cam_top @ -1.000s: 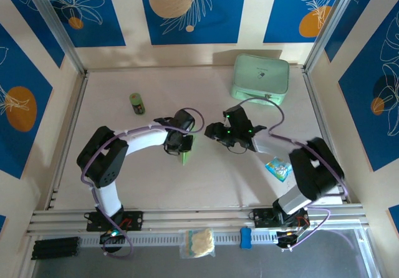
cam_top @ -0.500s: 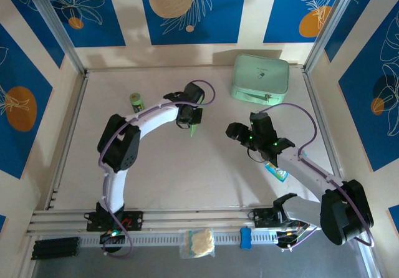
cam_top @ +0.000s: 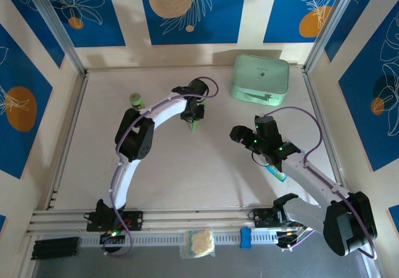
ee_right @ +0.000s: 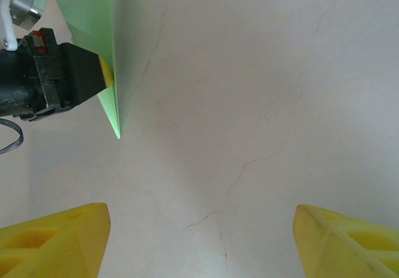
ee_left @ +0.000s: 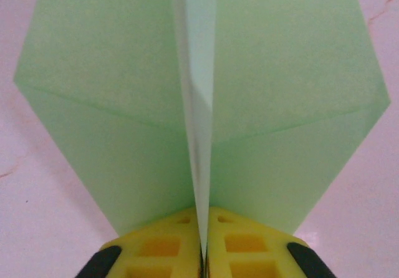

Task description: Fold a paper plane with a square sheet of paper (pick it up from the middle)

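Most of the task looks finished, as far as I can judge: the pale green paper has the form of the paper plane (ee_left: pixel 118 97), with a sharp centre crease, two wings that spread to both sides, and a pointed nose. The left jaws are pressed together on the centre fold of the plane, and the yellow pads (ee_left: pixel 168 247) hold it from both sides. In the top view the plane hangs a little toward 12 o'clock from the middle of the counter (cam_top: pixel 187 184), with its nose turned toward 6 o'clock; whether the tip touches the surface I cannot tell. The right jaws stand wide apart with nothing between them, at about 4 o'clock from the plane and well apart from it. The mint-green case (cam_top: pixel 260 77) lies at 1 o'clock on the counter and the small green bottle (cam_top: pixel 135 98) at 10 o'clock, both away from the work. What is left, I think, is little: perhaps to sharpen the folds, then to put the plane down and let it go.
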